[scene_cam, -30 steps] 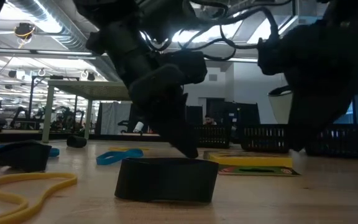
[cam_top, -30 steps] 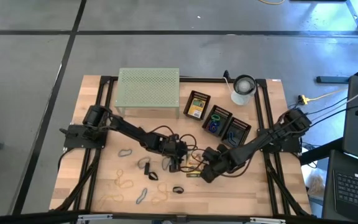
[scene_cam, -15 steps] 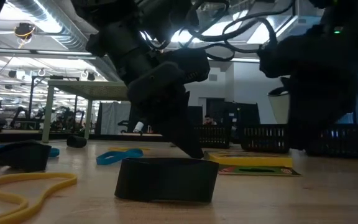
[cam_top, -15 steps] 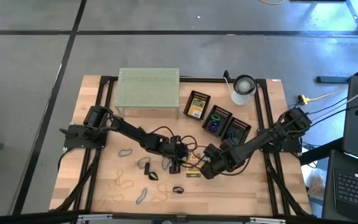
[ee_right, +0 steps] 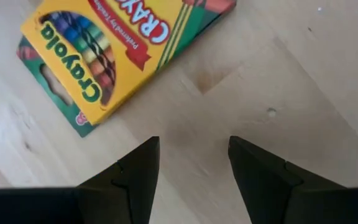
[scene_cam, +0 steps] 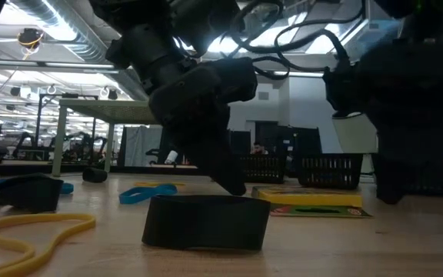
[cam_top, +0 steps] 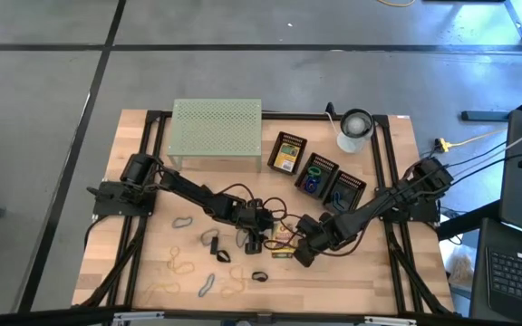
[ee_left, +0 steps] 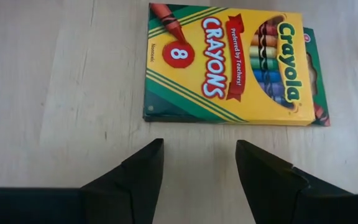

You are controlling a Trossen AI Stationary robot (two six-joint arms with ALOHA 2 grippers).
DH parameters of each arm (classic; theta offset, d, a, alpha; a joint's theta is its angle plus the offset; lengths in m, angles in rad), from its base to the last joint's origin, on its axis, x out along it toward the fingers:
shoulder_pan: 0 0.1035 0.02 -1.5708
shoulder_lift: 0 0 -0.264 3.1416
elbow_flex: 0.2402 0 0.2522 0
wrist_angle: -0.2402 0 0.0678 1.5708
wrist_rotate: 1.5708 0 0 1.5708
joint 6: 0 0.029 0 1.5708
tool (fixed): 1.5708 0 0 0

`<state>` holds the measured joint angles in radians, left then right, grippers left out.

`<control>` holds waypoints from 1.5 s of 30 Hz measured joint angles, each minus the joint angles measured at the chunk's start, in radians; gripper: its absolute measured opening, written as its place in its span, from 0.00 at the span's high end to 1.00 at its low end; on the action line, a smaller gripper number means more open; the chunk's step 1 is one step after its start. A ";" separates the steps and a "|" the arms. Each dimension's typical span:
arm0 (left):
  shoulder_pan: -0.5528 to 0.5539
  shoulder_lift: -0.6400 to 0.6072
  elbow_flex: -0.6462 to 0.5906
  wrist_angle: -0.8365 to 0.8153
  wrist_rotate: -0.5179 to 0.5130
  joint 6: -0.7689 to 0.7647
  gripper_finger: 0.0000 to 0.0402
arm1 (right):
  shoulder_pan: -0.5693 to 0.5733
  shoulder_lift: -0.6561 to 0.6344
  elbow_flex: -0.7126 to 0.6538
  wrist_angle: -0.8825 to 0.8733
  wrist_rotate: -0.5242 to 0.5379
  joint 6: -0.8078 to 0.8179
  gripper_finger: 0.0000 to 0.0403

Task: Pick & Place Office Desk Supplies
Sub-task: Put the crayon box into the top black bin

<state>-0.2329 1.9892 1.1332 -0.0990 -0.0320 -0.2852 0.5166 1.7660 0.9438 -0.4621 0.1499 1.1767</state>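
Observation:
A yellow crayon box (ee_left: 229, 62) lies flat on the wooden table, and its green hang tab sticks out at one end. In the high view the box lies between my two grippers. My left gripper (ee_left: 197, 155) stands open just short of the box's long side, touching nothing. From the other side, my right gripper (ee_right: 194, 155) is also open and points down at bare wood beside the box (ee_right: 117, 50). In the low view the box (scene_cam: 314, 201) lies behind a black clip (scene_cam: 206, 221).
A pale green perforated rack (cam_top: 217, 133) and a white cup (cam_top: 355, 131) stand at the far edge, with three black trays (cam_top: 316, 174) beside them. Rubber bands (cam_top: 181, 265) and small black clips (cam_top: 259, 276) are scattered over the near left of the table.
My right gripper has turned a little at the wrist and sunk slightly toward the table beside the crayon box. The box has not moved.

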 joint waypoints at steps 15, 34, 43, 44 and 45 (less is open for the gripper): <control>0.006 0.000 -0.001 -0.004 0.034 -0.070 0.51 | 0.001 -0.025 -0.087 0.260 -0.011 0.062 0.51; 0.015 0.001 -0.002 0.022 0.125 -0.104 0.52 | -0.019 0.000 -0.087 0.438 0.173 0.028 0.51; 0.005 0.002 -0.002 0.023 0.118 -0.066 0.51 | -0.029 -0.009 -0.085 0.368 0.132 0.033 0.51; 0.001 0.002 -0.002 0.025 0.107 -0.033 0.51 | -0.029 -0.009 -0.085 0.340 0.120 0.039 0.51; -0.003 0.002 -0.003 0.030 0.091 -0.007 0.51 | -0.029 -0.010 -0.085 0.312 0.110 0.040 0.51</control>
<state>-0.2359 1.9915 1.1305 -0.0691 0.0585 -0.2924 0.4877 1.7557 0.8585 -0.1504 0.2598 1.2162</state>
